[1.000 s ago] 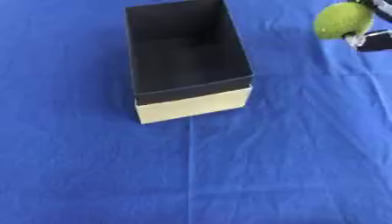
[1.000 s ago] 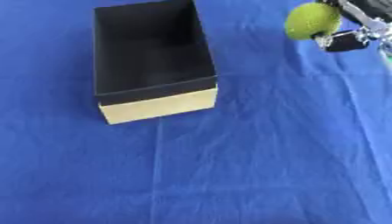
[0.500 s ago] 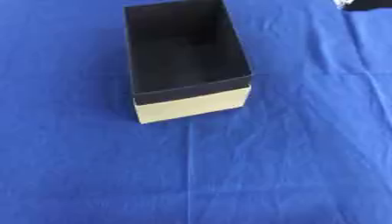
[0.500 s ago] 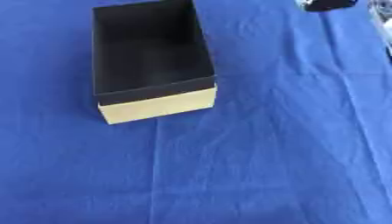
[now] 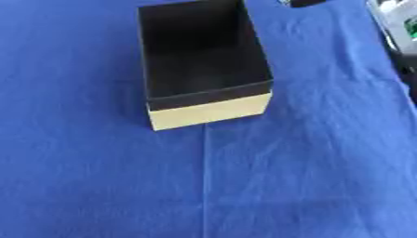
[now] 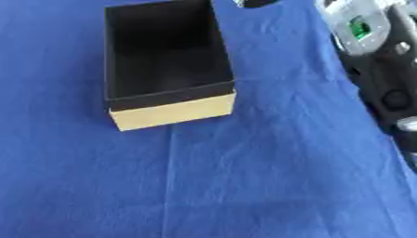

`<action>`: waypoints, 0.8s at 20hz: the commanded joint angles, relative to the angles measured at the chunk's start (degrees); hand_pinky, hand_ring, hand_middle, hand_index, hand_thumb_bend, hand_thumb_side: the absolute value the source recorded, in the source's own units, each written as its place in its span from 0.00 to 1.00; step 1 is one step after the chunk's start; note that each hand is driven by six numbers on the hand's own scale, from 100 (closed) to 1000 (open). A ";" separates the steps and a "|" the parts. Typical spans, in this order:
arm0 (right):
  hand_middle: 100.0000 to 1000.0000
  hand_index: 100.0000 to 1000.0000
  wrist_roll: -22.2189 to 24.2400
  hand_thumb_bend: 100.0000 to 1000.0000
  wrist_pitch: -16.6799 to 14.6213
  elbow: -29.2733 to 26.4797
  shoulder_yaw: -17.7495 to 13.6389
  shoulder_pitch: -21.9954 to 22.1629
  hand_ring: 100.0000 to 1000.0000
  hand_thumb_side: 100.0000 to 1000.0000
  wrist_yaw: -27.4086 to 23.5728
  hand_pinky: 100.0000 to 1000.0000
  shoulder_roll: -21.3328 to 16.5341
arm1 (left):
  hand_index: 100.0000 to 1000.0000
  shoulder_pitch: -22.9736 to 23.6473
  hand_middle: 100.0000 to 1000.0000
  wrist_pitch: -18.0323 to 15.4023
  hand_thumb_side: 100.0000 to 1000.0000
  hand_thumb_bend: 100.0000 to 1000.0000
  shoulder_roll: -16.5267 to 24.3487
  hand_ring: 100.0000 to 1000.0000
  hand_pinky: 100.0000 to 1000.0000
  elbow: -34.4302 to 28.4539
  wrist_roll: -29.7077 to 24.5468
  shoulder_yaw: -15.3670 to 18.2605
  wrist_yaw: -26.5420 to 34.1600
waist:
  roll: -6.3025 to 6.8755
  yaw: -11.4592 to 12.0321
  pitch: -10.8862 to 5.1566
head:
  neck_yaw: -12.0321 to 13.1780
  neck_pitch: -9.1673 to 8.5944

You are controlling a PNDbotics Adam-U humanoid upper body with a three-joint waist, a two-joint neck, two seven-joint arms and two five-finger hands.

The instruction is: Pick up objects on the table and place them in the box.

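Observation:
An open box [image 5: 210, 111] with a black inside and a tan front wall stands on the blue cloth [image 5: 204, 186], left of centre at the top. Nothing shows inside it. My right arm [image 6: 371, 56], silver and black with a green patch, runs down the right edge in the right eye view. A small dark part of the right hand [image 6: 257, 3] pokes in at the top edge, just beyond the box's far right corner; what it holds is out of frame. No loose object lies on the cloth. The left hand is out of sight.
The blue cloth covers the whole table, with a crease [image 5: 204, 176] running from the box's front toward the near edge. The arm fills the right margin.
One second ago the right hand held a green round object at the upper right. It rose out of frame; now its dark tip shows above the box and the arm is along the right edge.

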 commanded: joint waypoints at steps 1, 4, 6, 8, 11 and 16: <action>0.53 0.71 1.69 0.00 -0.98 1.07 0.32 -2.03 0.53 0.00 0.30 0.63 1.55 | 0.63 -0.60 0.58 -0.24 0.73 0.89 0.60 0.63 0.43 -0.86 -0.16 -0.11 0.31 | -0.62 0.31 -5.42 | -0.38 -0.07; 0.53 0.71 3.23 0.00 -2.15 2.41 1.23 -2.70 0.53 0.00 0.18 0.63 3.21 | 0.63 -0.79 0.58 -0.34 0.73 0.89 0.54 0.63 0.43 -0.86 -0.22 -0.16 0.35 | -0.69 0.65 -5.54 | -0.64 -0.14; 0.54 0.71 4.22 0.00 -2.85 3.20 1.76 -2.82 0.54 0.00 0.21 0.65 3.82 | 0.63 -0.91 0.58 -0.40 0.73 0.89 0.50 0.63 0.44 -0.86 -0.25 -0.18 0.36 | -0.75 0.83 -5.62 | -0.79 -0.19; 0.54 0.71 5.25 0.00 -3.52 4.15 2.24 -2.87 0.54 0.00 0.35 0.66 4.40 | 0.63 -1.01 0.58 -0.47 0.73 0.89 0.47 0.63 0.44 -0.86 -0.28 -0.22 0.37 | -0.80 0.97 -5.71 | -0.89 -0.24; 0.54 0.71 6.45 0.00 -4.24 5.72 2.81 -3.16 0.55 0.00 0.94 0.67 5.28 | 0.63 -1.12 0.58 -0.54 0.73 0.89 0.40 0.63 0.44 -0.86 -0.36 -0.27 0.39 | -0.83 1.11 -5.83 | -1.01 -0.38; 0.55 0.72 8.03 0.00 -4.40 8.91 3.36 -3.81 0.56 0.00 3.67 0.68 6.75 | 0.63 -1.16 0.58 -0.56 0.73 0.89 0.35 0.63 0.44 -0.86 -0.47 -0.33 0.41 | -0.87 1.28 -5.92 | -1.16 -0.44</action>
